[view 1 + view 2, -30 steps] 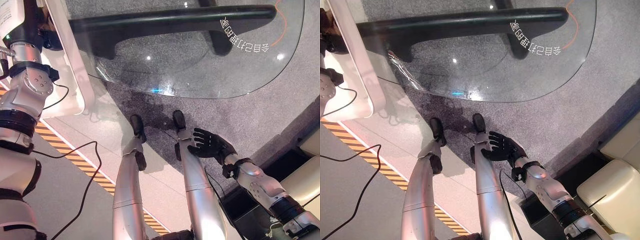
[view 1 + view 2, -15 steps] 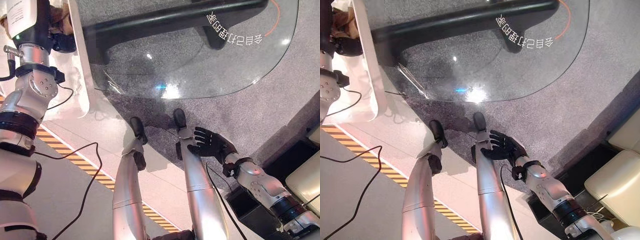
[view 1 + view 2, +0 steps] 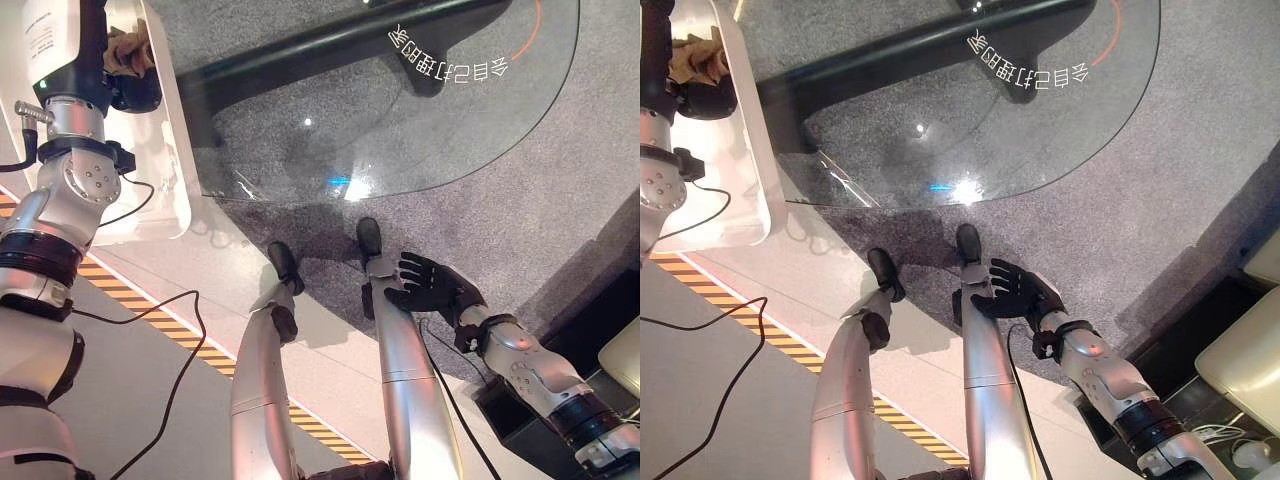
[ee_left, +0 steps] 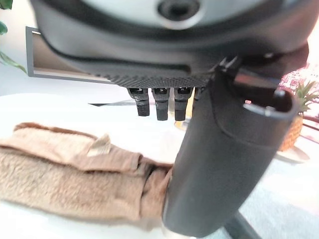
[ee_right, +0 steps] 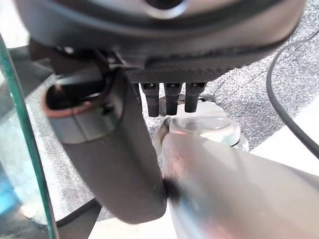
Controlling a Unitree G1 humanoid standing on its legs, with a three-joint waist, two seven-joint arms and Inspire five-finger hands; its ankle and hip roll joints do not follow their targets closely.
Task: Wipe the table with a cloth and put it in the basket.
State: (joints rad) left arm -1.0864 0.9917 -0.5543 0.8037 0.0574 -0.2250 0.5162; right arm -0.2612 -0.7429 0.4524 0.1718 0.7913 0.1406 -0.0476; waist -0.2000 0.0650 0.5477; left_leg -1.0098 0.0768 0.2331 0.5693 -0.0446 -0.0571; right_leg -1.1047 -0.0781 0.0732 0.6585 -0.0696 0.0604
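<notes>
At the upper left of the head views, a tan cloth (image 3: 128, 50) lies bunched inside a white basket (image 3: 180, 170) that stands against the left edge of a glass table (image 3: 420, 110). Seen close from the left wrist, the cloth (image 4: 70, 174) is a soft, looped terry fabric in light brown, folded over on itself in thick rolls, with a small pale tag sticking up from its upper fold; it rests on the basket's white floor. The left hand (image 4: 219, 164) reaches down into the basket from an arm raised along the left side of the scene, its thumb pressed against the end of the cloth and its fingers (image 4: 162, 102) pointing straight out past it, not wrapped around the fabric. From the head, the dark hand (image 3: 702, 98) sits right beside the cloth in the basket's near part. The table is a clear rounded pane on a dark base, with grey carpet (image 3: 560, 200) showing through and around it. The right hand (image 3: 425, 285) hangs low, well apart from the table and basket, its fingers spread and relaxed, holding nothing; its wrist view shows the fingers (image 5: 172, 97) extended straight.
</notes>
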